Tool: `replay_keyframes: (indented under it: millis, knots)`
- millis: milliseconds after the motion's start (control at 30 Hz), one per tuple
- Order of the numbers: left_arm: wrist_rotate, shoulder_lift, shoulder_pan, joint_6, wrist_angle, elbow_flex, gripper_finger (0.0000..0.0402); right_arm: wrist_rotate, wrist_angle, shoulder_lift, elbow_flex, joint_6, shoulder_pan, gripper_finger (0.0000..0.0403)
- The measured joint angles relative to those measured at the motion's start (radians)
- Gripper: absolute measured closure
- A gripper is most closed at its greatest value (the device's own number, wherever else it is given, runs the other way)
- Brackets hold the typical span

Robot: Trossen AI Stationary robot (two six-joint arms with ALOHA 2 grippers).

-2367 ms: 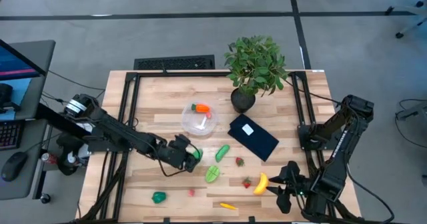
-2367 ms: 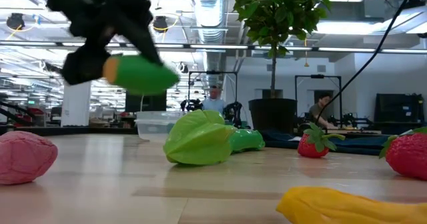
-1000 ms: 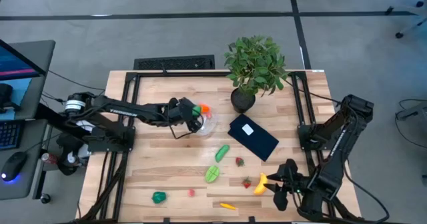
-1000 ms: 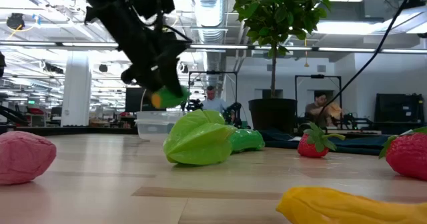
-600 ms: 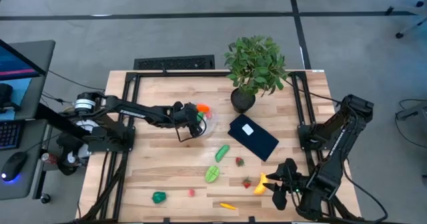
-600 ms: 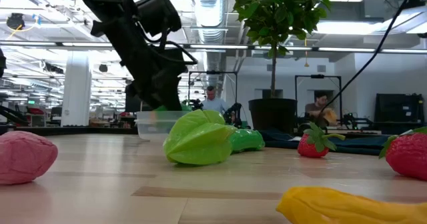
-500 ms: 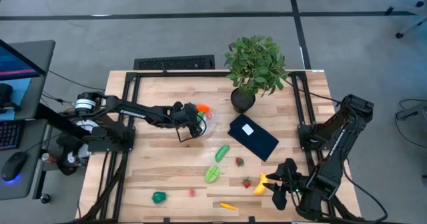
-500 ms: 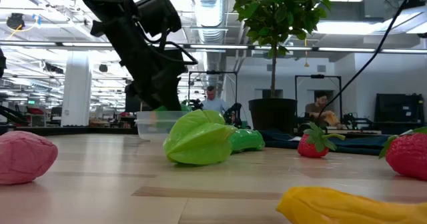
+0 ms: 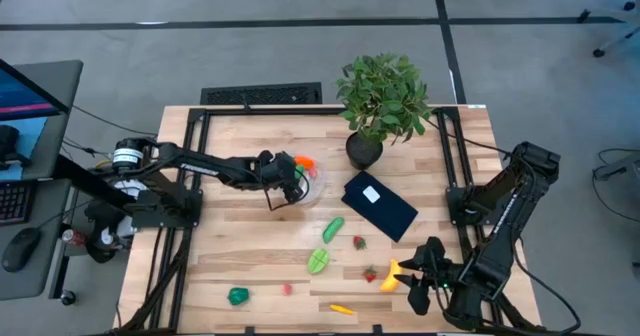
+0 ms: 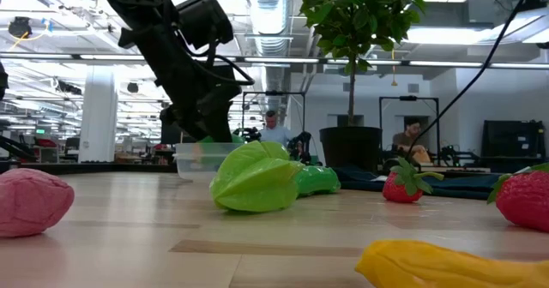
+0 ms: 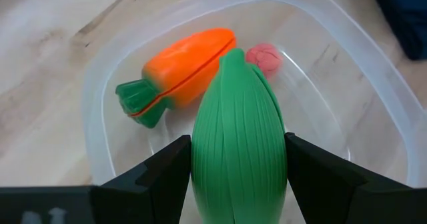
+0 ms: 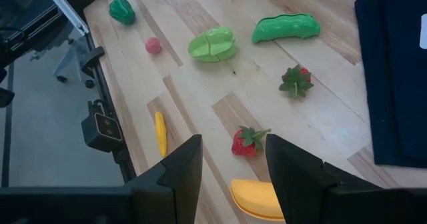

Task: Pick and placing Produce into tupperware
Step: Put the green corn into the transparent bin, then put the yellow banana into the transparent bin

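Note:
The clear round tupperware (image 9: 303, 183) stands mid-table and holds an orange carrot (image 11: 180, 63) and a small pink piece (image 11: 263, 56). My left gripper (image 9: 285, 181) reaches into it from the table's left, shut on a green ribbed vegetable (image 11: 239, 137). The low view shows this gripper (image 10: 204, 121) down at the tupperware's rim (image 10: 199, 148). My right gripper (image 9: 415, 278) waits open near the table's near right corner, above the yellow banana (image 12: 257, 199) and a strawberry (image 12: 245, 144). My left gripper pinches the green ribbed vegetable by its two long sides (image 11: 200, 164) between the two fingers. The fingers slant down from the table's left and lie along it. Its pointed tip (image 11: 233, 54) sticks out past them, over the carrot inside the tupperware. Whether it touches the carrot I cannot tell.
A potted plant (image 9: 380, 101) stands at the far edge, a dark blue rectangle (image 9: 380, 204) beside it. Loose on the near half lie a cucumber (image 9: 333, 228), a green star fruit (image 9: 318, 262), two strawberries (image 9: 359, 242), a green pepper (image 9: 237, 296) and a yellow piece (image 9: 342, 309).
My left gripper has moved toward the table's far side with the green vegetable over to the tupperware, dropping a little, staying shut on it.

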Motion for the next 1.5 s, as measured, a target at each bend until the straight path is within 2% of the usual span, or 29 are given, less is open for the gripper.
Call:
replay_keyframes:
  millis: [700, 1033, 1200, 1367, 1500]
  knots:
    - [0.003, 0.000, 0.004, 0.021, -0.001, 0.000, 0.0181, 0.000, 0.000, 0.000, 0.000, 0.000, 0.000, 0.0246]
    - [0.004, 0.000, 0.004, 0.036, -0.001, 0.000, 0.0139, 0.000, 0.008, 0.000, 0.000, 0.001, 0.000, 0.0246]
    - [0.036, 0.000, 0.004, 0.029, -0.005, 0.005, 0.0129, -0.001, 0.008, 0.000, 0.000, 0.001, 0.001, 0.0246]
    - [0.098, -0.005, 0.004, 0.050, -0.005, 0.063, 0.0129, -0.008, 0.006, -0.001, 0.000, -0.004, 0.021, 0.0246]
    - [0.203, -0.005, 0.004, 0.098, -0.049, 0.150, 0.0129, -0.025, -0.011, 0.000, 0.000, -0.006, 0.050, 0.0246]
